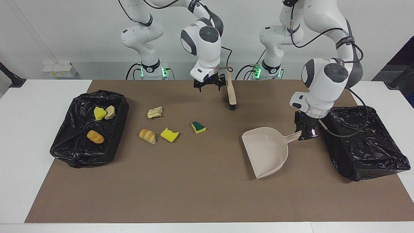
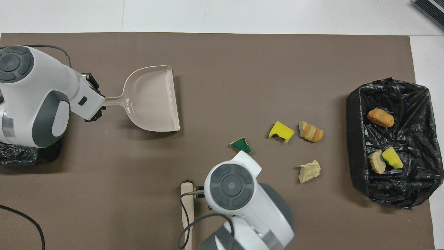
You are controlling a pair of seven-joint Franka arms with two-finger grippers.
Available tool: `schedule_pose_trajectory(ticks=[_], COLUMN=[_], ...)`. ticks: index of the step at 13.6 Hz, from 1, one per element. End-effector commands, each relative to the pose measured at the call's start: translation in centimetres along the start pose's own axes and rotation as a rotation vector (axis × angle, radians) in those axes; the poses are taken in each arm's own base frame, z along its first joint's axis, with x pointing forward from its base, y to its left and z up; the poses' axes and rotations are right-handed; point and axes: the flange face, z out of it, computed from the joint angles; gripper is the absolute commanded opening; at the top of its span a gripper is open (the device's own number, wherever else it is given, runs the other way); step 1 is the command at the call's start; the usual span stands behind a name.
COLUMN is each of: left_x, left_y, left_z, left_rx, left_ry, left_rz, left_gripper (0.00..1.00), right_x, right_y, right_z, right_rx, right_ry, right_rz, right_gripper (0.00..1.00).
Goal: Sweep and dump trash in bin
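Nearest the robots, your right gripper [image 1: 209, 86] is hovering beside the brush [image 1: 231, 90], fingers apart. Farther out, four trash pieces [image 1: 169, 134] are lying loose on the tabletop [image 1: 194, 194], three more in the bin [image 1: 64, 152]: likely light, soft, easily scattered. Your left gripper [image 1: 306, 133] is clamping the dustpan [image 1: 266, 152] handle.

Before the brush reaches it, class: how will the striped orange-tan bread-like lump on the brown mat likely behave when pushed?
The striped orange-tan bread-like lump looks small and probably light, so it should slide easily. Its rounded, ridged shape may make it roll or veer rather than travel straight. It lies close beside the yellow sponge, so it might nudge that.
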Motion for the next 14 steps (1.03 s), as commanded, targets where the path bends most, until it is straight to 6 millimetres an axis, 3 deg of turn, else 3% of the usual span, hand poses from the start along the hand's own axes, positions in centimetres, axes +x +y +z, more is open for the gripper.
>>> schedule_pose_trajectory(ticks=[1, 4, 6, 9, 10, 14], left_x=[-1.0, -0.3, 1.6, 2.2, 2.7, 4.6], left_y=[0.0, 1.0, 2.9, 3.6, 3.7, 4.2], left_z=[0.1, 1.3, 1.6, 1.7, 1.6, 1.3], left_rx=[-0.031, -0.048, -0.053, -0.056, -0.049, -0.034], left_ry=[-0.022, -0.065, -0.076, -0.080, -0.078, -0.073], left_rz=[0.062, 0.097, 0.125, 0.098, 0.102, 0.075], left_gripper=[0.00, 0.00, 0.00, 0.00, 0.00, 0.00], right_x=[-3.6, -6.9, -8.4, -11.1, -11.4, -12.6], right_y=[-4.2, -8.2, -9.4, -9.4, -9.3, -10.3], right_z=[3.0, 7.3, 8.8, 10.8, 10.9, 10.4], right_rx=[0.004, -0.012, -0.008, -0.048, -0.057, -0.046], right_ry=[-0.010, -0.012, -0.004, -0.025, -0.034, -0.032], right_rz=[0.071, 0.127, 0.094, 0.039, 0.038, 0.015], right_gripper=[1.00, 1.00, 0.99, 0.83, 0.75, 0.02])
